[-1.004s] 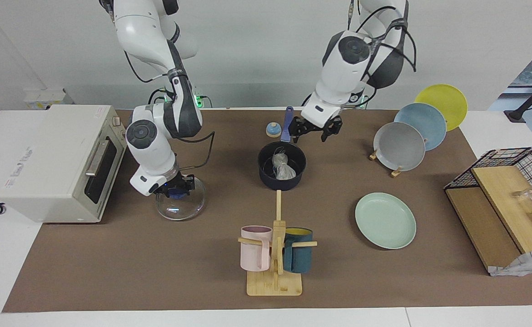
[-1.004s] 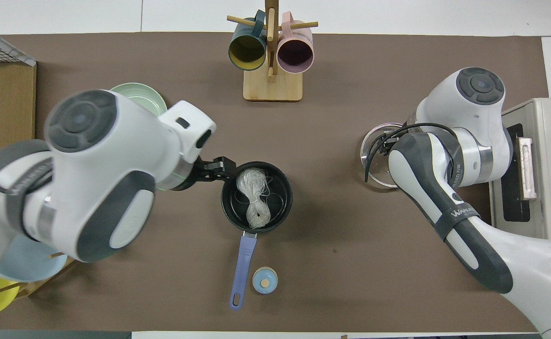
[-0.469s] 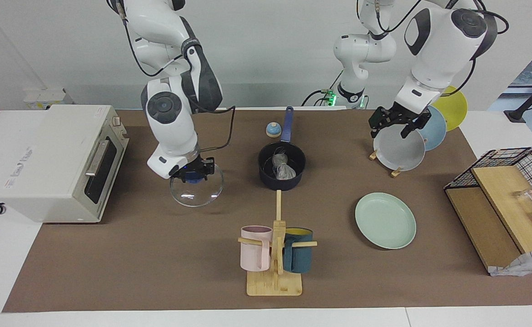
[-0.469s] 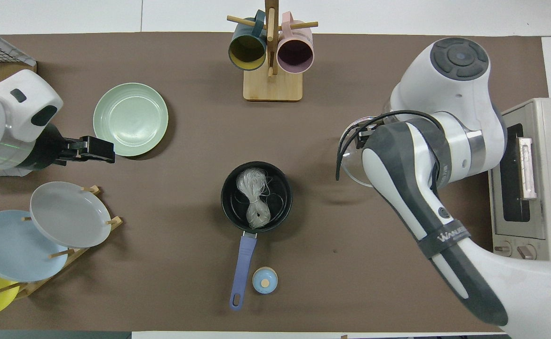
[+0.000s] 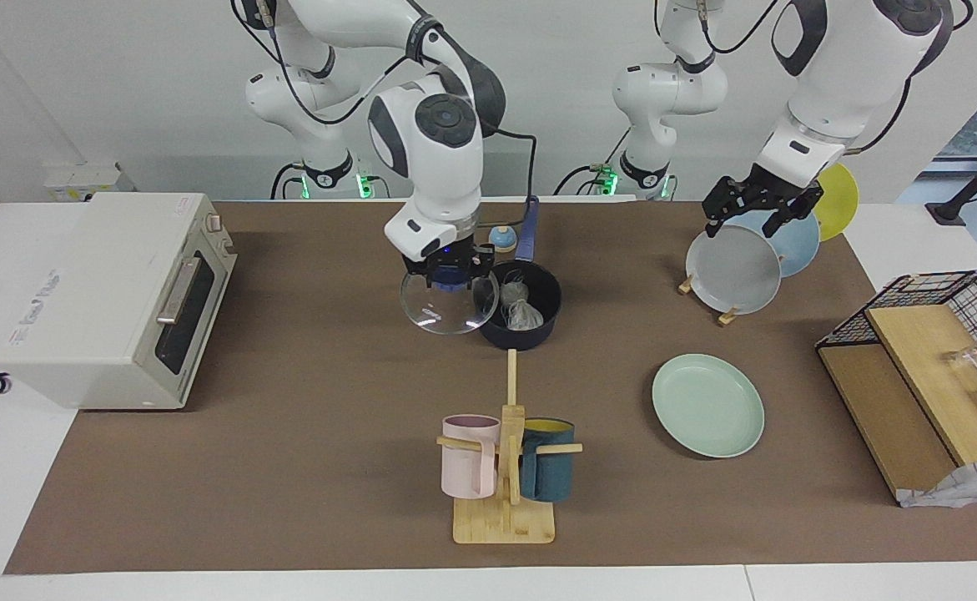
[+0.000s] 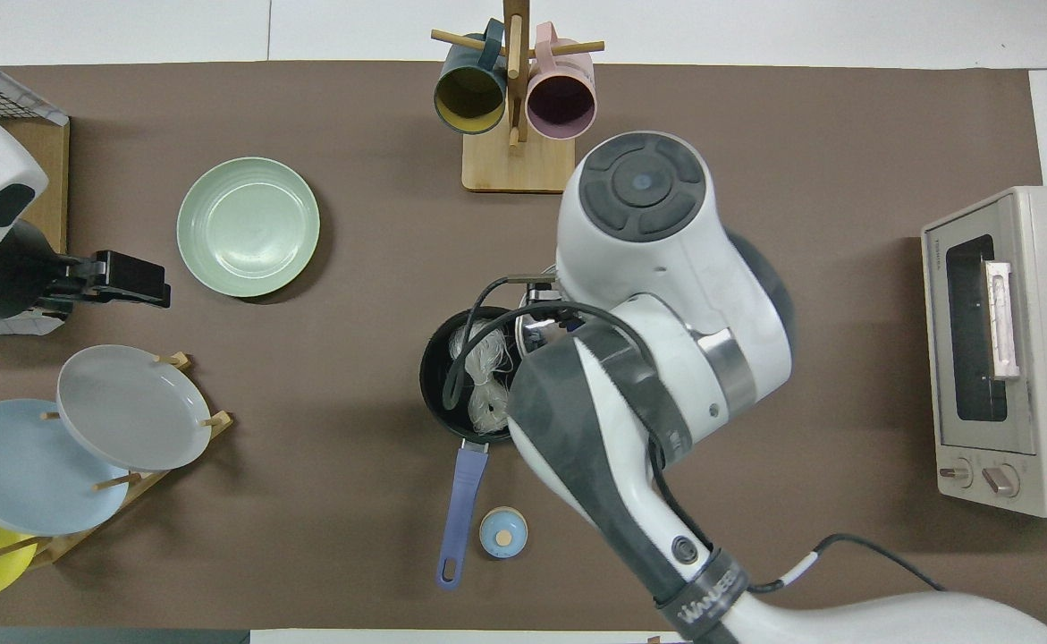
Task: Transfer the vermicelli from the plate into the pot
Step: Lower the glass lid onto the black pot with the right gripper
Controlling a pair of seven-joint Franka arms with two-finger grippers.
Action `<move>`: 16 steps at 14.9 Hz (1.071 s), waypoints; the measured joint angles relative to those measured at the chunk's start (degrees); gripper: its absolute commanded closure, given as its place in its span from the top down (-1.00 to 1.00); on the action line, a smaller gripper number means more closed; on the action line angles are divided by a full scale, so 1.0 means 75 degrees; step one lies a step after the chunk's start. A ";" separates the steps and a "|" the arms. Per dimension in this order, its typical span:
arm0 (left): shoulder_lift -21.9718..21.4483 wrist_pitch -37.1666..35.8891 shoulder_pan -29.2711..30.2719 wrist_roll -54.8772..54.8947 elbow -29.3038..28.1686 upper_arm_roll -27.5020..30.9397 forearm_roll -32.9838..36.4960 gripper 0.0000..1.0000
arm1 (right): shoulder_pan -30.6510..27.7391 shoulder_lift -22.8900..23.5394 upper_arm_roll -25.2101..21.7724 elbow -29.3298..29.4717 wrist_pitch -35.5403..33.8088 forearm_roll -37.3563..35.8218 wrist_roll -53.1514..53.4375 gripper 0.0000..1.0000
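The dark pot [image 5: 518, 332] with a long blue handle [image 6: 462, 501] stands mid-table, and the whitish vermicelli [image 5: 521, 310] lies inside it [image 6: 485, 385]. The pale mint-green plate [image 5: 707, 405] sits bare, farther from the robots and toward the left arm's end [image 6: 248, 226]. My right gripper [image 5: 448, 275] is shut on the blue knob of a clear glass lid [image 5: 445, 310], which hangs tilted beside the pot's rim on the right arm's side. In the overhead view the right arm hides that gripper. My left gripper [image 5: 759, 207] hangs open and holds nothing above the plate rack [image 6: 130, 277].
A toaster oven [image 5: 113, 292] stands at the right arm's end. A wooden mug stand [image 5: 506, 467] holds a pink and a teal mug. The rack carries grey [image 5: 732, 269], blue and yellow plates. A wire basket [image 5: 930, 367] with boards and a small blue knob-topped object [image 5: 501, 239] are also there.
My right arm lifted the glass lid from near the oven and carried it to the pot's rim. My left arm swung away from the pot to above the plate rack.
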 measured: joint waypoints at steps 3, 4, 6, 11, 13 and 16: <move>0.0061 -0.0298 0.0000 0.0000 0.0199 -0.0005 0.0147 1.00 | 0.0489 0.0074 0.0001 -0.0001 0.0308 0.0000 0.0702 0.08; 0.0077 -0.0395 0.0000 0.0000 0.0216 -0.0006 0.0162 1.00 | 0.0605 0.0110 -0.0001 -0.0001 0.0418 0.0000 0.0848 0.08; 0.0099 -0.0538 0.0000 0.0000 0.0219 -0.0007 0.0173 1.00 | 0.0806 0.0240 0.0000 -0.0002 0.0595 -0.0005 0.1176 0.08; 0.0135 -0.0607 0.0000 0.0017 0.0219 -0.0021 0.0181 1.00 | 0.1442 0.0763 0.0001 0.0032 0.0816 -0.0127 0.1728 0.08; 0.0140 -0.0608 0.0000 0.0048 0.0219 -0.0033 0.0182 1.00 | 0.1461 0.0828 -0.0005 0.0047 0.1063 -0.0131 0.1768 0.08; 0.0141 -0.0611 -0.0001 0.0055 0.0219 -0.0063 0.0182 1.00 | 0.1449 0.0830 -0.0040 0.0051 0.1160 -0.0131 0.1768 0.08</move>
